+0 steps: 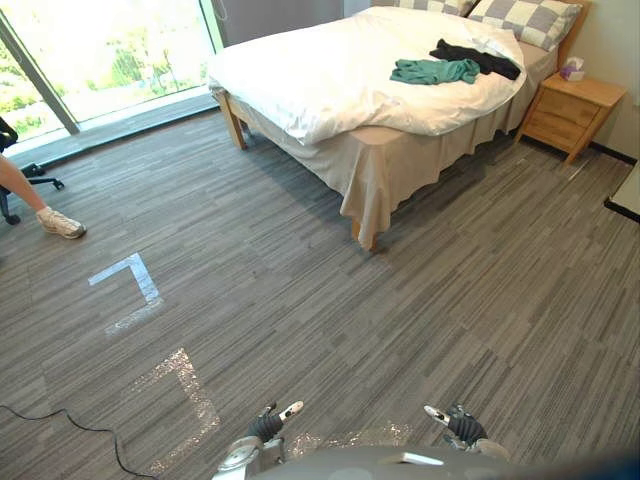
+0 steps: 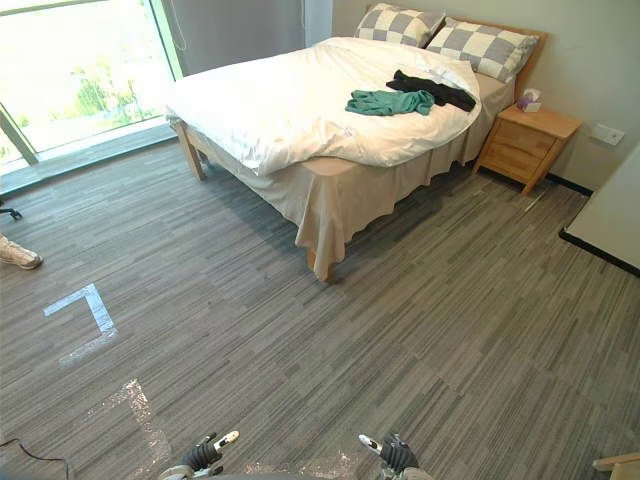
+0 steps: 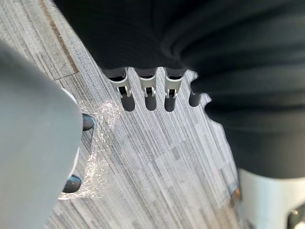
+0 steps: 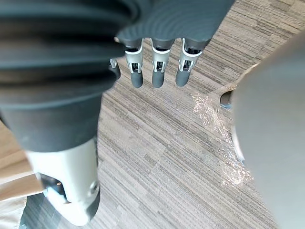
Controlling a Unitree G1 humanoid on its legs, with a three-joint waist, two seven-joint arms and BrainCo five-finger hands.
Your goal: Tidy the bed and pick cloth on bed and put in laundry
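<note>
left hand [image 1: 270, 424]: low at the near edge of the head views, over bare floor [image 1: 450, 300]. Its fingers [image 3: 148, 93] are straight, side by side in a row, with nothing in them. The wrist view shows floor past the tips.

right hand [image 1: 462, 424]: same pose, fingers [image 4: 157, 71] straight and apart, holding nothing.

The bed [image 1: 395, 170] is at the far side of the room, well apart from the hands. A white duvet [image 1: 320, 75] covers it, rumpled and hanging over the near side, with a beige skirt below.

2 cloths lie on the duvet toward the head end:
- green cloth [image 1: 434, 71], bunched up
- black cloth [image 1: 478, 58], just behind the green one and touching it

2 checked pillows [image 1: 528, 20] are at the head. I can't tell if the black cloth reaches them.

A wooden nightstand [image 1: 575, 115] stands just beside the head end, with a tissue box [image 1: 572, 70] on top.

A window [image 1: 100, 50] runs along the far left. An L-shaped tape mark [image 1: 130, 278] is on the floor left of centre. A person's shoe [image 1: 60, 223] is at the left edge.
</note>
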